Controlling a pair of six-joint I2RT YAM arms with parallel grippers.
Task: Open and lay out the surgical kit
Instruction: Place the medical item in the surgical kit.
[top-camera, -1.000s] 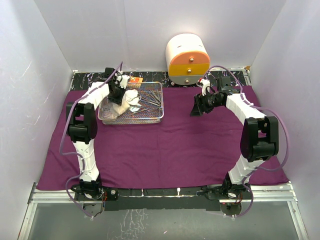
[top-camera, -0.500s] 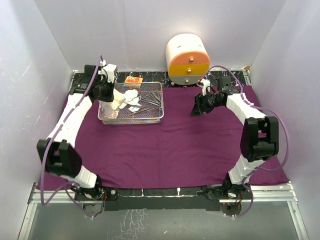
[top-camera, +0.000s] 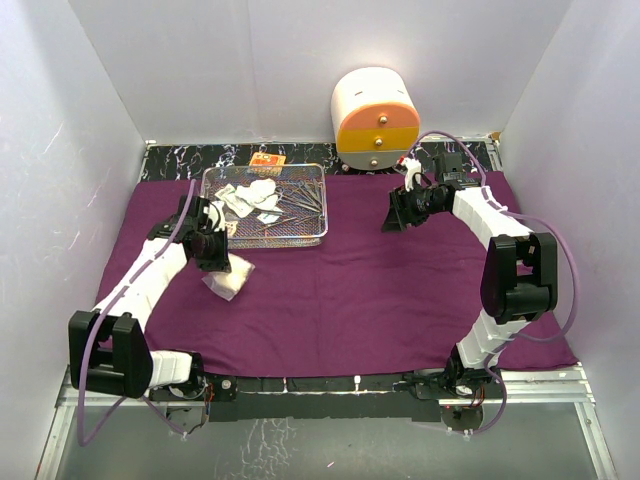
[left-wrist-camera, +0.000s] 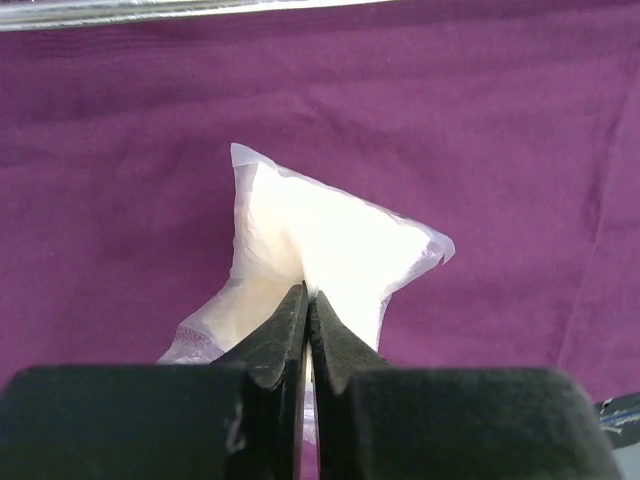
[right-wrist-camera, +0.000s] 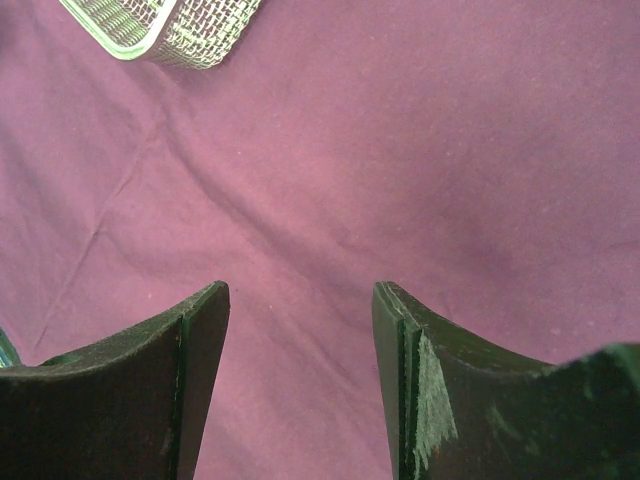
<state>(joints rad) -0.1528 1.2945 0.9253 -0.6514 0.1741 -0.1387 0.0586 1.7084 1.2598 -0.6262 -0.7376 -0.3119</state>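
In the overhead view, the left gripper (top-camera: 221, 261) is pinching a white gauze packet (top-camera: 229, 281) at the purple cloth (top-camera: 340, 290), just in front of the near-left corner of the wire-mesh tray (top-camera: 300, 240). The tray is holding more white wads and thin metal instruments. A small orange packet (top-camera: 267, 158) is lying behind it on the tabletop (top-camera: 180, 160), its print too small to read. The right gripper (top-camera: 394, 214) is hanging over the cloth near the white-and-orange cabinet (top-camera: 375, 118).

In the left wrist view, the 2 jaws are pressing together on the packet's middle.

In the right wrist view, the 2 jaws are standing spread over the cloth, with the tray's corner showing at the upper left.
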